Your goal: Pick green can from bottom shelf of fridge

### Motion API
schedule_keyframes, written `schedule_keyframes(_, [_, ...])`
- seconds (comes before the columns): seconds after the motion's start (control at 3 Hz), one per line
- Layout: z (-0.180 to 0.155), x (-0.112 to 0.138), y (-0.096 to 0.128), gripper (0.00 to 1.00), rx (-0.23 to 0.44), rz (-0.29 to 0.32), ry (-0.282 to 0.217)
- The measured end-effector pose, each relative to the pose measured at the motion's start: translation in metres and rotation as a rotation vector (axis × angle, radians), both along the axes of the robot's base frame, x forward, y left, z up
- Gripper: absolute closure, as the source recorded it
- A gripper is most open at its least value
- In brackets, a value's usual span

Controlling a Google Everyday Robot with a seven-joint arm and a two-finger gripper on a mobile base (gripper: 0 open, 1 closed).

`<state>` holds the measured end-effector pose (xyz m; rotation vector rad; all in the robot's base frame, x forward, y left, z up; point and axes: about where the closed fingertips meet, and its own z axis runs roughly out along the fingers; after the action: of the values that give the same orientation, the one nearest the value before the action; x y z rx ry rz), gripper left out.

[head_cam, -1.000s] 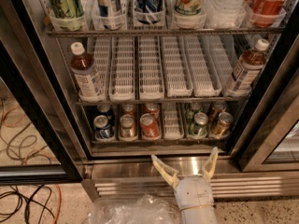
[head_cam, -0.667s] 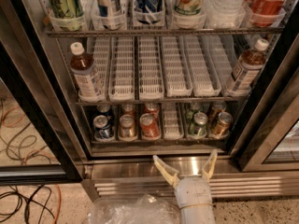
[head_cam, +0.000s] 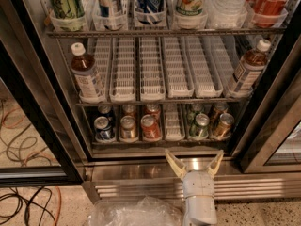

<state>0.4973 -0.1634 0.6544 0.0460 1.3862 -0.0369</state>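
Observation:
The green can [head_cam: 200,126] stands at the front of a lane on the bottom shelf [head_cam: 164,143] of the fridge [head_cam: 141,171], right of centre. A bronze-orange can [head_cam: 223,125] stands to its right, and an empty white lane tray [head_cam: 173,122] lies to its left. A red can [head_cam: 150,127] stands beyond that tray. My gripper [head_cam: 194,161] is open and empty. It hangs in front of the stainless base just below the shelf edge, roughly under the green can, with its fingers pointing up towards the shelf.
A brown can [head_cam: 127,127] and a blue can [head_cam: 103,129] fill the left lanes. Two tea bottles [head_cam: 87,77] [head_cam: 249,67] stand on the middle rack. Black door frames [head_cam: 33,107] flank the opening. A clear plastic bag [head_cam: 136,213] and cables [head_cam: 23,201] lie on the floor.
My gripper has moved down and to the right, closer to the fridge. The cans have not moved.

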Motion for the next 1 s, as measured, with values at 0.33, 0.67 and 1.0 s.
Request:
schedule_keyframes(0.33, [-0.016,0.011,-0.016,0.0,0.013,-0.043,0.013])
schedule_keyframes(0.67, [-0.053,0.017,-0.025,0.0,0.007,-0.076,0.055])
schedule_keyframes(1.0, [-0.053,0.017,-0.025,0.0,0.007,-0.076,0.055])
